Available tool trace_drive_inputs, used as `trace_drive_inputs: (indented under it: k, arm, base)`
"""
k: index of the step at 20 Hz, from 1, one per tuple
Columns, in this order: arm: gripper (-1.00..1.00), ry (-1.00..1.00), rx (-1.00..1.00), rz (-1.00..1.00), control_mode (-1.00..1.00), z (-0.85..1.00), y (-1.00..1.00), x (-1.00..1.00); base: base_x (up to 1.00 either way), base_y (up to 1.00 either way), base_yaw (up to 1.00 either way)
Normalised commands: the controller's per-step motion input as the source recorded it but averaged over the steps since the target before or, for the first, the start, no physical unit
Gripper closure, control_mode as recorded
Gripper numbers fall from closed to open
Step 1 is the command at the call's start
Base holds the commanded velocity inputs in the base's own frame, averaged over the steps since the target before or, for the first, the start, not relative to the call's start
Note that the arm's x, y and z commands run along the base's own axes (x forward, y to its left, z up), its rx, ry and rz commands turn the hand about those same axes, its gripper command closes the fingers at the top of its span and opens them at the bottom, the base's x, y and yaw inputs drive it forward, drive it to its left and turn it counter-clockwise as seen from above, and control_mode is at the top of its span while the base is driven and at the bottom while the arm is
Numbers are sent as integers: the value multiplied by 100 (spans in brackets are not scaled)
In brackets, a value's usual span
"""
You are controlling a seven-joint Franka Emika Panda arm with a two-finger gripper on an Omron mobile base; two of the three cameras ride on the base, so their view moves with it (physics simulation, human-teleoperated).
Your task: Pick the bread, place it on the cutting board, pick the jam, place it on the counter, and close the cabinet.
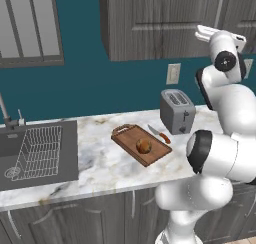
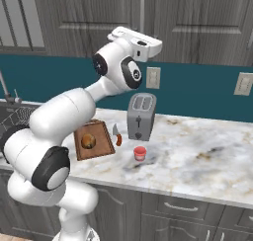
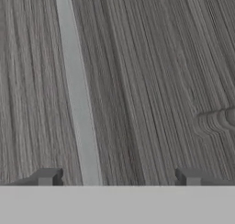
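Note:
The bread (image 1: 143,146) (image 2: 88,140), a small golden-brown bun, rests on the wooden cutting board (image 1: 131,137) (image 2: 101,141). The jam (image 2: 140,153), a squat jar with a red lid, stands on the marbled counter (image 1: 100,163) (image 2: 197,156) in front of the toaster. My arm reaches up to the dark grey cabinet (image 1: 150,23) (image 2: 197,18), whose door looks flush with its neighbours. My gripper (image 3: 118,178) is open and empty, close against the wood-grain door, with the silver bar handle (image 3: 75,90) between its fingertips, nearer the left one.
A silver toaster (image 1: 177,111) (image 2: 141,116) stands by the wall. A red-handled knife (image 1: 160,134) (image 2: 117,135) lies beside the board. At the left is the sink with a wire rack (image 1: 40,150), below a glass-paned wall unit (image 1: 30,25).

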Motion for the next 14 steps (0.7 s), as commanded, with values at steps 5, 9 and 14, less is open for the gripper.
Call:
trace_drive_inputs:
  k: [5, 9, 14]
  arm:
    - [-100, 0, 0, 4, -100, 0, -2, 37]
    - [-100, 0, 0, 2, -100, 0, 0, 38]
    - [-100, 0, 0, 2, -100, 0, 0, 36]
  base:
    - [0, 0, 0]
    - [0, 0, 0]
    - [0, 0, 0]
